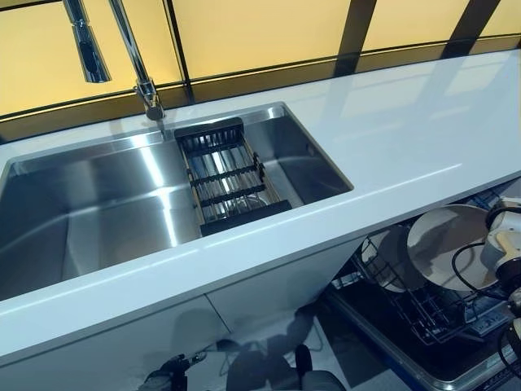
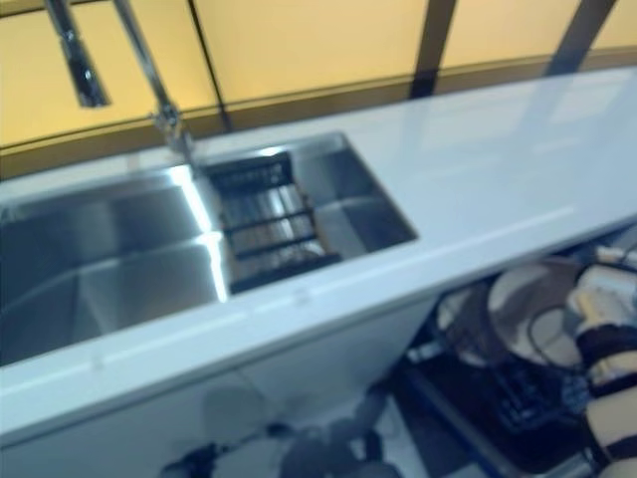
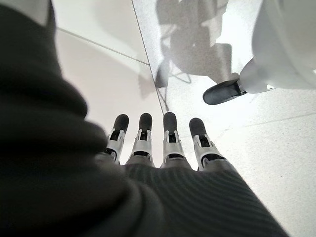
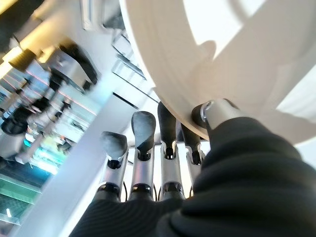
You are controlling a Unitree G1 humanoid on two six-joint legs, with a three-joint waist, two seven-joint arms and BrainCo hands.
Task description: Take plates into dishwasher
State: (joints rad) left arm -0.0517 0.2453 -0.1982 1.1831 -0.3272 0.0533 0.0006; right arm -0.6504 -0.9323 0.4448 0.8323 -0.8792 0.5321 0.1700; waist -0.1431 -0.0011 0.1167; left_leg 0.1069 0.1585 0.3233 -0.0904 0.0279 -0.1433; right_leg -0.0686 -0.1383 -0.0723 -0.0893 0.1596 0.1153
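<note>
A large white plate [image 1: 444, 240] stands on edge over the open dishwasher's wire rack [image 1: 423, 318], below the counter at the lower right. My right hand [image 1: 503, 244] holds it at its right rim. In the right wrist view the thumb [image 4: 217, 112] presses on the plate's [image 4: 237, 44] rim, with the fingers [image 4: 143, 163] behind it. A second, greyer plate [image 1: 389, 261] stands in the rack just left of it. My left hand [image 3: 170, 143] hangs low by the cabinet, its fingers straight over the floor and holding nothing.
A white counter [image 1: 407, 138] runs above the dishwasher. A steel sink [image 1: 98, 212] sits in it, with a black drainer basket [image 1: 228, 175] and a tall faucet [image 1: 134, 57]. White cabinet fronts [image 1: 269, 285] stand left of the rack.
</note>
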